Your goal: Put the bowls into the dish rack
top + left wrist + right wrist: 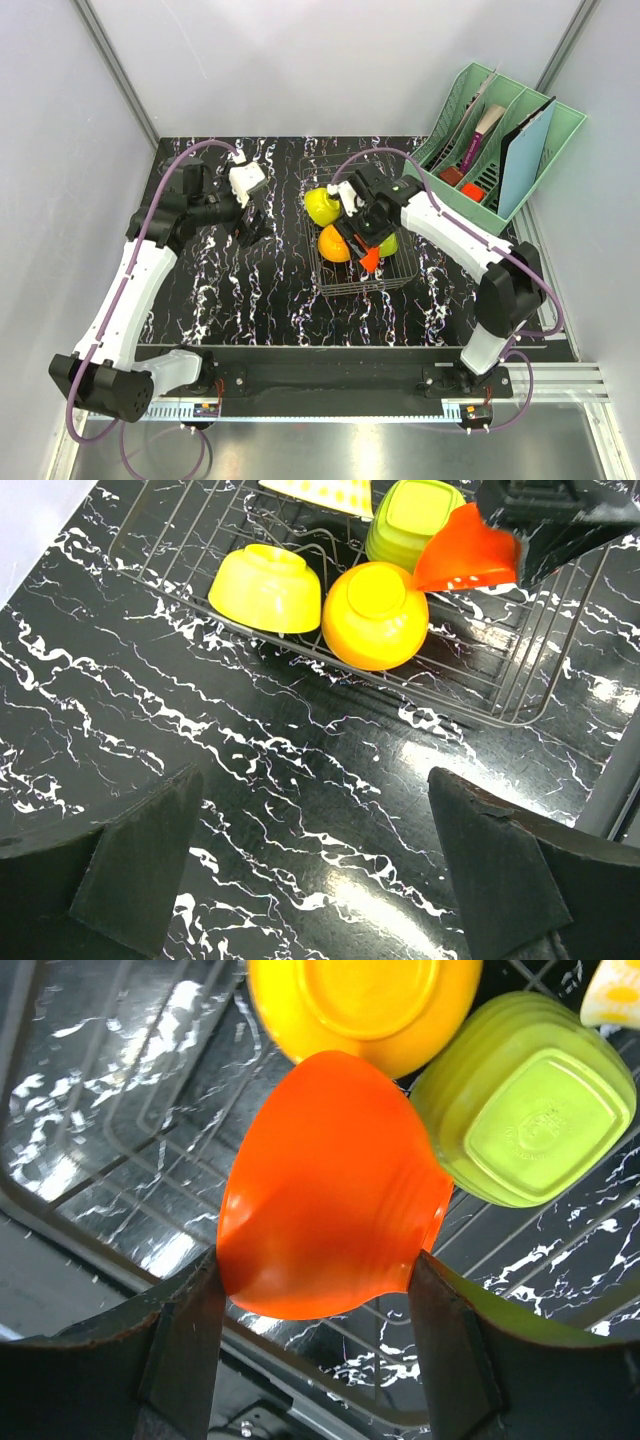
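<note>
The dark wire dish rack sits on the marbled black table right of centre. Inside it lie a yellow bowl, an amber bowl and a lime-green square bowl, all upside down. My right gripper is shut on an orange bowl, one finger on each side of it, just above the rack's near part. The amber bowl and the green bowl lie right beyond it. My left gripper hangs open over bare table left of the rack, nothing between its fingers.
A mint-green slotted file organiser holding books and small items stands at the back right. A pale yellow patterned bowl shows at the rack's far side. Grey walls close in on the left, back and right.
</note>
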You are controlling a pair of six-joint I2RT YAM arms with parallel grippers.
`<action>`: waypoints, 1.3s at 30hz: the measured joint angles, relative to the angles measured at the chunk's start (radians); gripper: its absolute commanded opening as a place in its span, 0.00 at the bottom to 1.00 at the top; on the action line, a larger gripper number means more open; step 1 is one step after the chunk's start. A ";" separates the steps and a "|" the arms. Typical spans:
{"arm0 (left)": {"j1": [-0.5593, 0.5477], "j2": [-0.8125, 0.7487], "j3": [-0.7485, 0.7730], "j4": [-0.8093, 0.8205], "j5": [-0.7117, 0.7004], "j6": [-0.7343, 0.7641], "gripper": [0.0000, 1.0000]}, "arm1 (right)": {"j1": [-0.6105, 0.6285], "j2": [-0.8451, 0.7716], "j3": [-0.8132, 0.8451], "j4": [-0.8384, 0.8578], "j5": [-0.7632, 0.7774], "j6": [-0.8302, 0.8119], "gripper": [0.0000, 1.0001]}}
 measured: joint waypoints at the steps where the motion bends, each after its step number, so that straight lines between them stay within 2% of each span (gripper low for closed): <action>1: 0.000 -0.001 -0.001 -0.001 -0.002 0.002 0.99 | 0.006 0.000 -0.013 0.013 0.016 0.011 0.00; 13: 0.000 -0.006 -0.001 0.000 -0.009 0.005 0.99 | 0.104 -0.010 -0.134 0.083 0.256 0.080 0.00; 34: 0.000 -0.006 -0.001 -0.003 -0.025 0.024 0.99 | 0.212 0.047 -0.131 0.106 0.453 0.163 0.00; 36: 0.000 -0.006 -0.001 -0.003 -0.027 0.025 0.99 | 0.223 0.055 -0.127 0.106 0.469 0.163 0.23; 39: 0.000 -0.006 -0.001 -0.005 -0.028 0.028 0.99 | 0.238 0.067 -0.124 0.106 0.494 0.161 0.29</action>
